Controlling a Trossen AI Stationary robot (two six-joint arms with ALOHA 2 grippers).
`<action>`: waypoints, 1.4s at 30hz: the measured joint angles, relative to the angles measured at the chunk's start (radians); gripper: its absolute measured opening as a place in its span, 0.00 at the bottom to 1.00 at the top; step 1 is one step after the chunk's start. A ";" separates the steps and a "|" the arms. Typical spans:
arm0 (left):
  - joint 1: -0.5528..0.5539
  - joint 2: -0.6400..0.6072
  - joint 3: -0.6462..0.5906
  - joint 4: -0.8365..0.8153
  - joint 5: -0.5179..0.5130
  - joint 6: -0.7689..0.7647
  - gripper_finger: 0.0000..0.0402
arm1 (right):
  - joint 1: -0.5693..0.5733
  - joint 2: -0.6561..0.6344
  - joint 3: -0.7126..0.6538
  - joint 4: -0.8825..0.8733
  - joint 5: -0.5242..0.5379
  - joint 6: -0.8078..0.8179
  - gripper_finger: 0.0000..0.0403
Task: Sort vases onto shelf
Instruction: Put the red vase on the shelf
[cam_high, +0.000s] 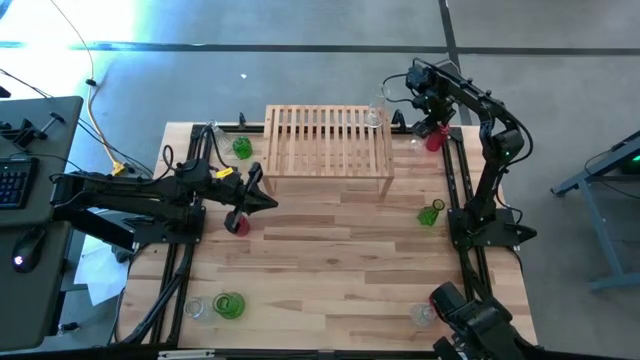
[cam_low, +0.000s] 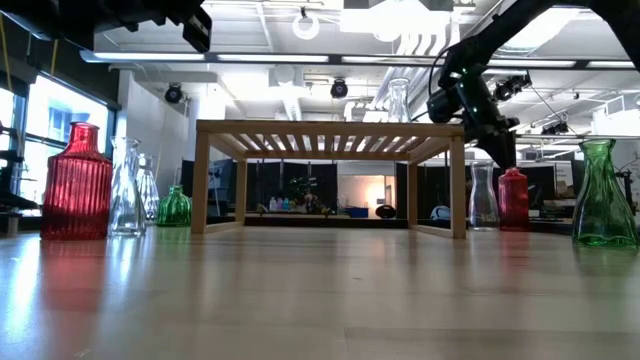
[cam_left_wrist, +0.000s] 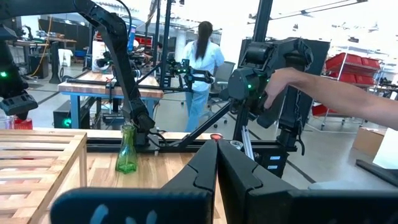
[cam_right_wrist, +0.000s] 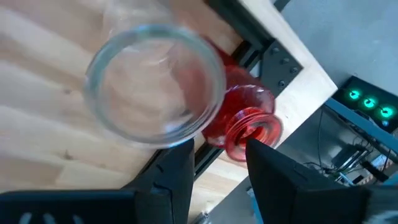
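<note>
Left gripper (cam_high: 268, 201) clenched, empty, parked over table beside red ribbed bottle (cam_high: 236, 224); shelf (cam_high: 329, 140) centre-back, clear vase (cam_high: 376, 114) standing at its right rear corner; right gripper (cam_high: 432, 118) just beside, over red vase (cam_high: 434, 139), fingers apart, grasp unclear; risk: gripper clipping clear vase, toppling it off shelf edge.

shelf (cam_high: 328, 140): table (cam_high: 330, 270) rear | vase (cam_high: 376, 117): on shelf's right corner
</note>
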 joint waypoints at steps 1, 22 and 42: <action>0.000 0.000 0.000 0.000 0.000 0.000 0.01 | 0.000 0.000 0.000 0.007 0.003 0.013 0.33; 0.000 0.000 0.000 0.001 0.000 0.000 0.01 | 0.000 -0.001 0.001 0.003 0.005 -0.010 0.33; 0.000 0.000 0.000 0.007 0.000 0.000 0.01 | -0.003 0.051 0.001 -0.016 -0.032 0.005 0.30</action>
